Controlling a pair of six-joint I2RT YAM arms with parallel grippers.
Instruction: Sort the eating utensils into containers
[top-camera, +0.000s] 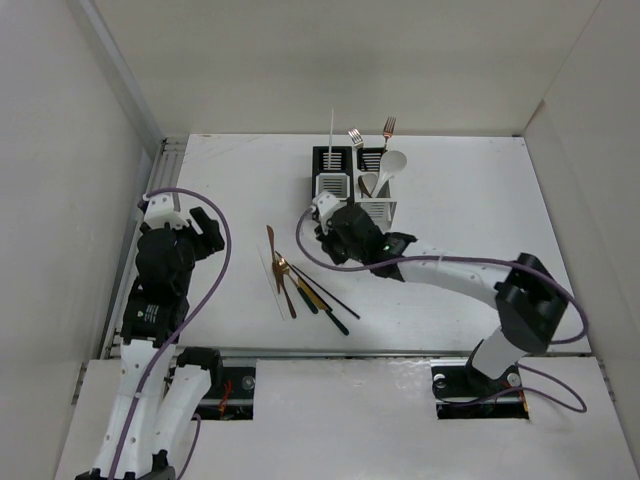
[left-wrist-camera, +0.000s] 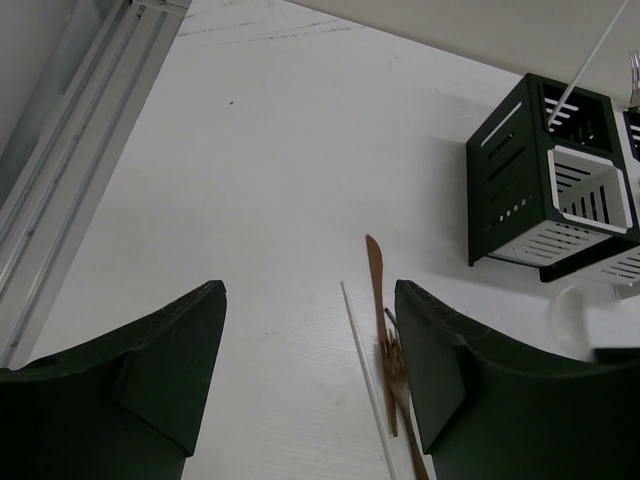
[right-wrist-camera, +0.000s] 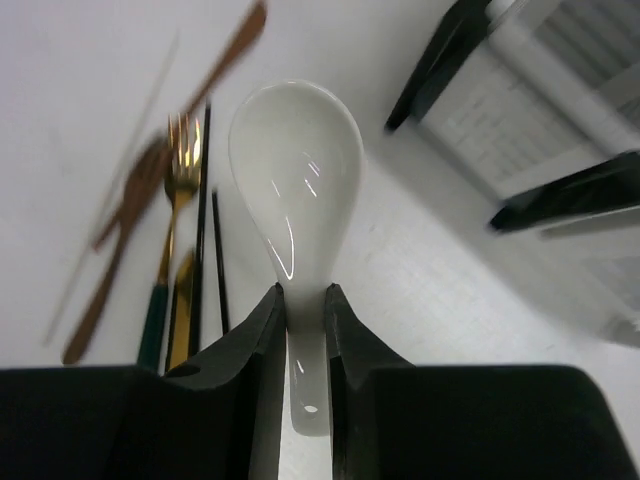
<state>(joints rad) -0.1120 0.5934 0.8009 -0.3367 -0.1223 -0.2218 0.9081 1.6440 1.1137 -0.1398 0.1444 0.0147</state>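
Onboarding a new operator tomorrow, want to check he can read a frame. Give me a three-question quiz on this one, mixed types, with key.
1. True or false: the left gripper has its jaws shut on a chopstick.
2. What does the right gripper hold? A) copper fork B) white soup spoon C) black chopstick
3. How many forks stand in the caddies?
Key: 1. False, its jaws are open and empty. 2. B, clamped by the handle. 3. Two.
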